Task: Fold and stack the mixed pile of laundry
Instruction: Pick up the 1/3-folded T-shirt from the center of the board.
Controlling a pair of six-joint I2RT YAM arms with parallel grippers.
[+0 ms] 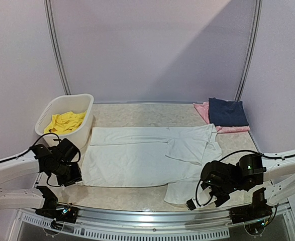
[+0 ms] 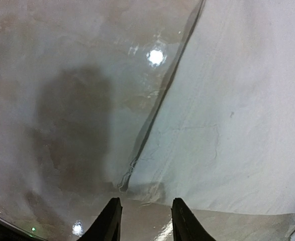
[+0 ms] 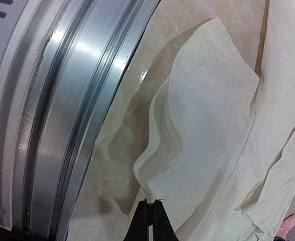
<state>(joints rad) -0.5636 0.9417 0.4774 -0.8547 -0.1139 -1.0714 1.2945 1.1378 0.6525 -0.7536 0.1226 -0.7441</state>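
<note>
The white T-shirt [image 1: 137,158] lies spread across the table, partly folded. Yellow shorts [image 1: 64,122] lie in the white basket [image 1: 84,103] at the back left. My right gripper [image 3: 151,203] is shut on the edge of the T-shirt's near sleeve [image 3: 207,115] and holds it slightly lifted by the table's front rail; in the top view it [image 1: 210,193] sits at the shirt's near right corner. My left gripper [image 2: 144,213] is open and empty, just off the shirt's left corner [image 2: 227,125]; in the top view it [image 1: 69,173] hovers by that corner.
A folded dark blue garment [image 1: 227,111] lies on a pink one [image 1: 205,111] at the back right. The metal front rail [image 3: 62,100] runs close beside my right gripper. Bare tabletop [image 2: 62,100] lies left of the shirt.
</note>
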